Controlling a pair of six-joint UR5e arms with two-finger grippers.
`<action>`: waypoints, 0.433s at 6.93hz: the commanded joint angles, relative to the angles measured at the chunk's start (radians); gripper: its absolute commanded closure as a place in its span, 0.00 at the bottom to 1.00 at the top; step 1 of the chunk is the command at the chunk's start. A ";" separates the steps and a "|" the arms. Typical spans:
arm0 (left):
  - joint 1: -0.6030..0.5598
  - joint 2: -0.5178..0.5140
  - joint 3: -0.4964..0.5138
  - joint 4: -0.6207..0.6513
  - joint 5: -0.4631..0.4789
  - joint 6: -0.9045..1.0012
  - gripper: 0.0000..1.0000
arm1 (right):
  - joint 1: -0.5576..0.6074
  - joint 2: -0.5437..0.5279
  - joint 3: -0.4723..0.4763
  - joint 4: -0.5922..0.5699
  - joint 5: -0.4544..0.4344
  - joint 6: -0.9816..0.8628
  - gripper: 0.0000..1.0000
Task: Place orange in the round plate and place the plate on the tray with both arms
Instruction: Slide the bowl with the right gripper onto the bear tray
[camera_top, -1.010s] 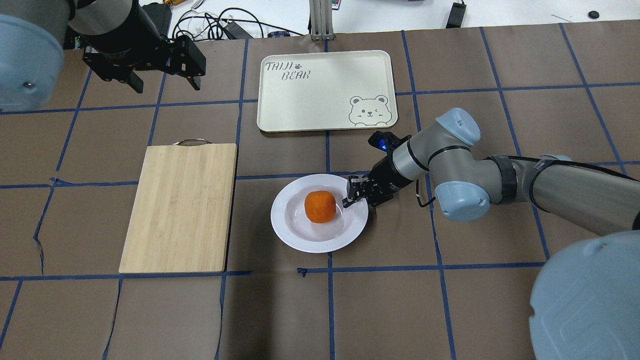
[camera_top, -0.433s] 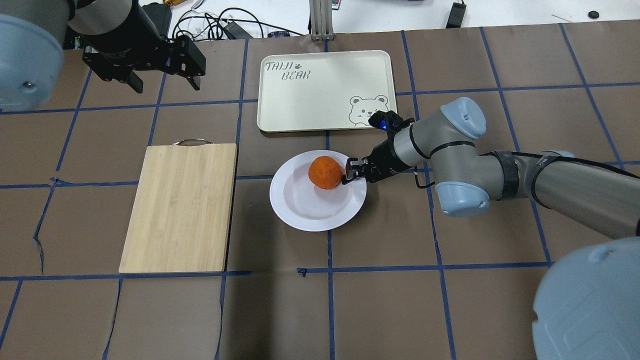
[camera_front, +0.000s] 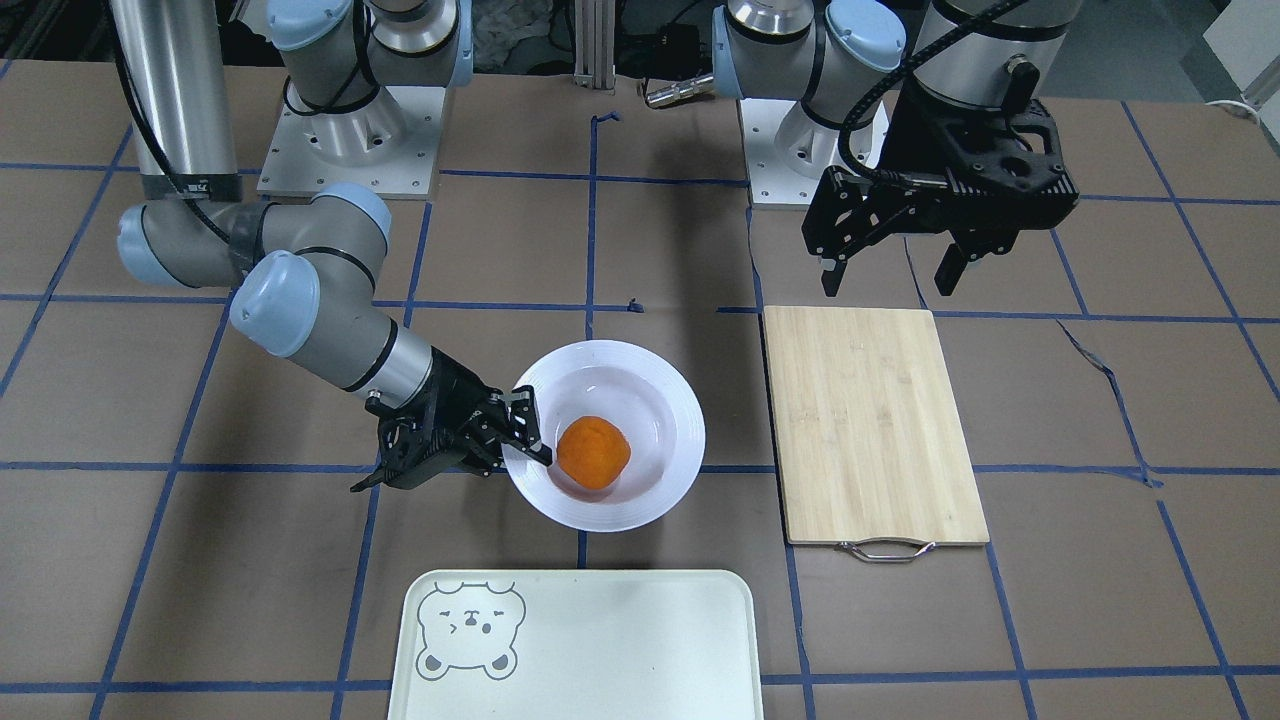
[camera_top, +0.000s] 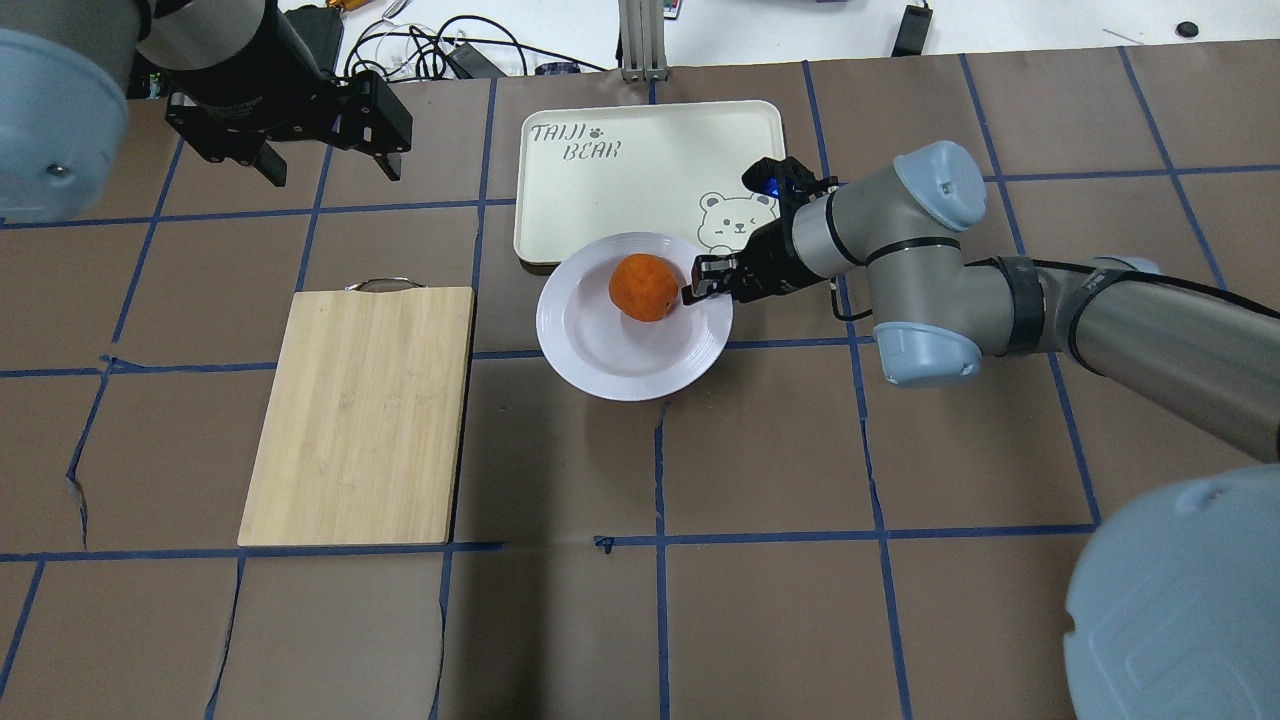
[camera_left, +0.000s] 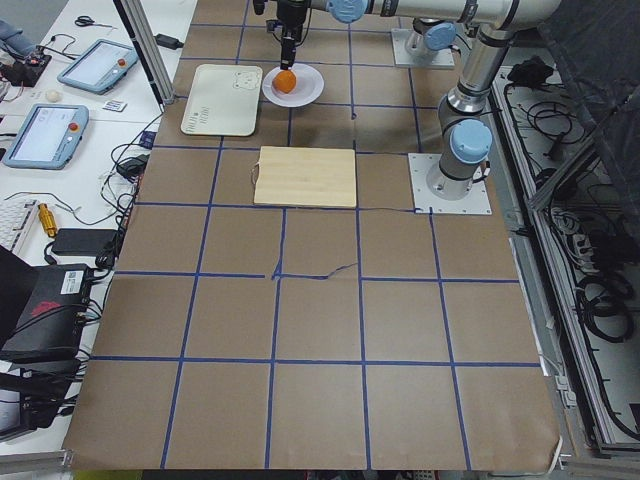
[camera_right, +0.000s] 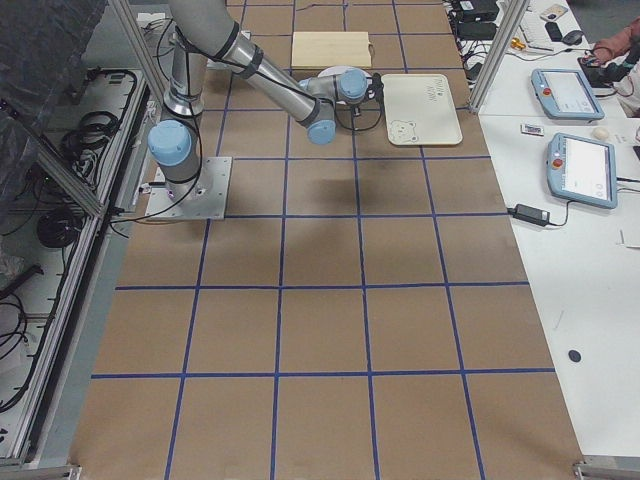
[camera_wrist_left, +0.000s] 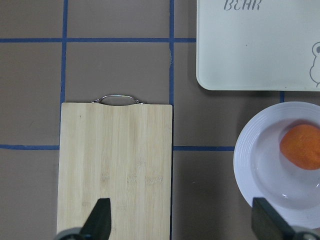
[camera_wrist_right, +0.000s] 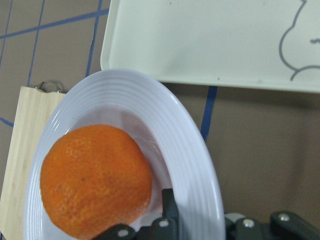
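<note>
Rim pinch it is — our right gripper (camera_top: 692, 285) is clamped on the edge of the round plate (camera_top: 600, 375), orange (camera_top: 643, 287) inside. We see the tray (camera_top: 650, 150) just beyond, away from the base; left gripper (camera_top: 332, 172) hangs wide open, well apart.

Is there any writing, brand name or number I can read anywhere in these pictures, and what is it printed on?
"TAIJI BEAR", on two lines with a small paw print after TAIJI: printed on the tray, in the corner opposite its drawn bear face.
"BEAR": the same print, cut off at the edge of the left wrist view.
The tablet-like screens in the side views: too small to read.
Nothing else is legible.
</note>
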 joint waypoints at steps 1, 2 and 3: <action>0.000 0.000 0.000 0.000 0.000 0.000 0.00 | -0.005 0.039 -0.145 0.086 0.000 0.082 1.00; 0.000 0.000 0.000 0.000 -0.001 0.000 0.00 | -0.008 0.123 -0.249 0.092 0.000 0.101 1.00; 0.000 0.000 0.000 0.000 -0.001 0.000 0.00 | -0.010 0.215 -0.376 0.092 0.000 0.156 1.00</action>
